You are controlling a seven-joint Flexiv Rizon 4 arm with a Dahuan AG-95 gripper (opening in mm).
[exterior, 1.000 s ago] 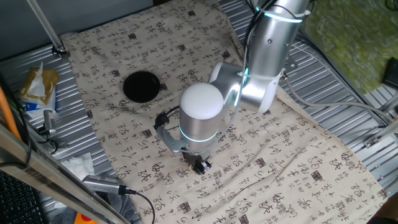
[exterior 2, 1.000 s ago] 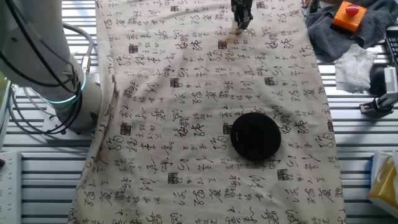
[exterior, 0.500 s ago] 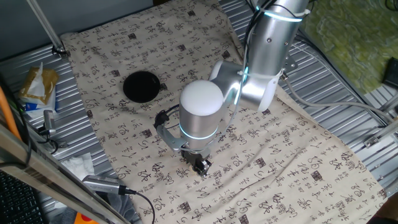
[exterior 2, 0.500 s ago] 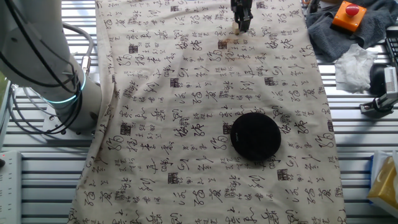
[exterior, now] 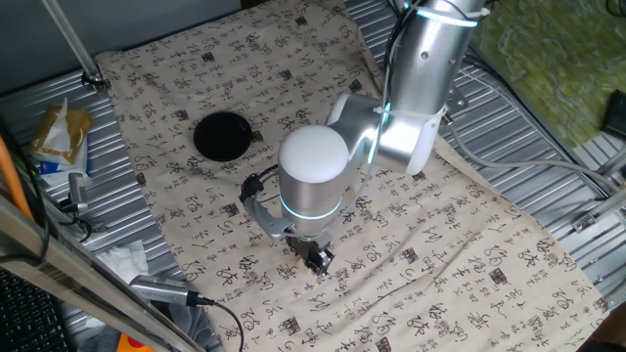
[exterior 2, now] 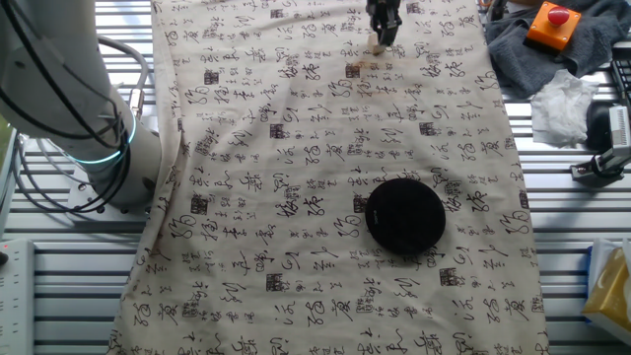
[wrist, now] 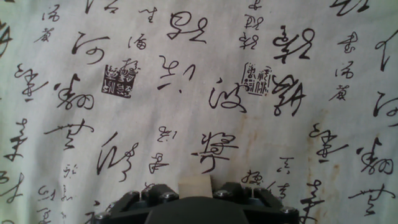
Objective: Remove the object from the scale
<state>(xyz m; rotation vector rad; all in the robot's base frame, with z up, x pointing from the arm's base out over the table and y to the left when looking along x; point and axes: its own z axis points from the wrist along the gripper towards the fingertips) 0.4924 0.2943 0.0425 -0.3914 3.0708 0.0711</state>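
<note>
A cream cloth (exterior: 469,244) printed all over with black brush characters and a few square seal stamps covers most of the ribbed metal table (exterior: 548,137), lying mostly flat with soft wrinkles and some brown stain rings visible in the hand view; over it leans the silver arm (exterior: 421,88), smooth and cylindrical with a rounded white cap and thin glowing cyan rings at its joints, its wrist angled down toward the near part of the cloth; the scale (exterior: 221,135) is a flat round matte black disc with a plain bare top, resting on the cloth well apart from the hand; the gripper (exterior: 316,259) is a small black two-finger tool pointing straight down just above the cloth, and its fingers are drawn in close on the object (wrist: 194,186), which sits pinched between them; the object is a small pale tan block with a smooth, wooden-looking flat face and squared corners, roughly as wide as it is tall so no long axis can be told, its visible face turned toward the hand camera and its edges lined up square with the fingers; in the other fixed view it shows as a tiny tan spot at the fingertips, at the far end of the cloth from the disc
</note>
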